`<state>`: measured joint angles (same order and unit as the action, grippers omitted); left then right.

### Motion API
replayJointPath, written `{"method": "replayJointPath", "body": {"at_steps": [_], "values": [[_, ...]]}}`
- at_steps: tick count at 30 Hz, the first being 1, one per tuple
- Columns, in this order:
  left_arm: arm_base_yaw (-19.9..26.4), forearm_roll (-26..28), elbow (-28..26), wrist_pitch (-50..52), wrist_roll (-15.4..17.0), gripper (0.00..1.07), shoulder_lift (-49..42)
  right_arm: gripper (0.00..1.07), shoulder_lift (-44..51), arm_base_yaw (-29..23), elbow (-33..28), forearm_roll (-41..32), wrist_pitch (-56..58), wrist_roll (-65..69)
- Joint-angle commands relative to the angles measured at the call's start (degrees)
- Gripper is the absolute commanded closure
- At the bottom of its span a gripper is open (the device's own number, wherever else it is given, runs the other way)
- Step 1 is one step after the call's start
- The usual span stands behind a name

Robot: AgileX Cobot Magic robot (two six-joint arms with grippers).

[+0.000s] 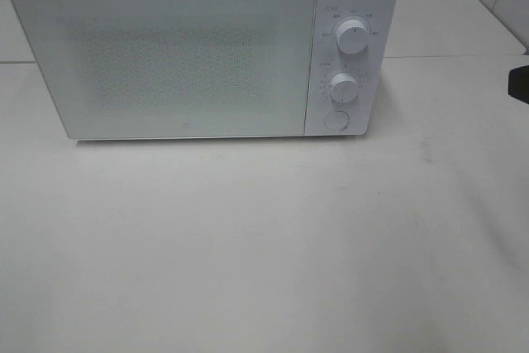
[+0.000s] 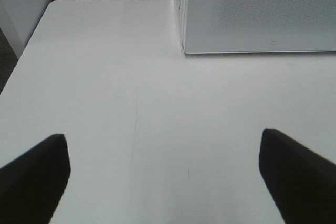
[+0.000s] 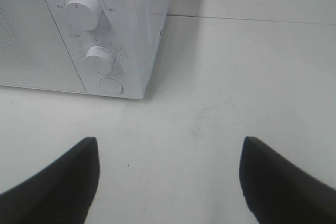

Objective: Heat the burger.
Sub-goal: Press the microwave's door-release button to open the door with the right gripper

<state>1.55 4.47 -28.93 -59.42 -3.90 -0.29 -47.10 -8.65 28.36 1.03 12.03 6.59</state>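
Observation:
The burger is out of view in every frame. A white microwave [image 1: 190, 55] stands at the back of the table with its door shut; whatever is behind the speckled door panel cannot be made out. My left gripper [image 2: 164, 150] is open over bare table, in front of the microwave's [image 2: 262, 14] left corner, with nothing between its fingers. My right gripper [image 3: 169, 153] is open too and holds nothing. It hovers in front of the microwave's [image 3: 79, 35] control panel. Only the tip of my right gripper shows in the exterior high view.
The control panel has an upper knob [image 1: 353, 39], a lower knob [image 1: 343, 86] and a round button [image 1: 335, 119]. The white table [image 1: 264, 245] spreads out in front of the microwave. The dark tip of my right gripper pokes in at the right edge.

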Motion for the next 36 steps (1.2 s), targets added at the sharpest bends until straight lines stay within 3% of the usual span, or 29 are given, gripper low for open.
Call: {"method": "replayJointPath", "body": {"at_steps": [1,10,26,32,36], "values": [[0.1,0.2,0.0,0.2,-0.2,0.17,-1.0,0.35,-3.3,0.4,-0.3,-0.1,-4.1,0.1],[0.1,0.2,0.0,0.2,-0.2,0.17,-1.0,0.35,-11.2,0.3,-0.6,0.1,-14.4,-0.1],[0.1,0.2,0.0,0.2,-0.2,0.17,-1.0,0.35,-21.3,0.3,-13.2,-0.3,-48.4,-3.3],[0.1,0.2,0.0,0.2,-0.2,0.17,-1.0,0.35,-25.3,-0.7,-16.3,-6.8,-54.9,-5.7],[0.1,0.2,0.0,0.2,-0.2,0.17,-1.0,0.35,-28.5,-7.4,-17.1,-14.7,-57.9,-12.1]]}}
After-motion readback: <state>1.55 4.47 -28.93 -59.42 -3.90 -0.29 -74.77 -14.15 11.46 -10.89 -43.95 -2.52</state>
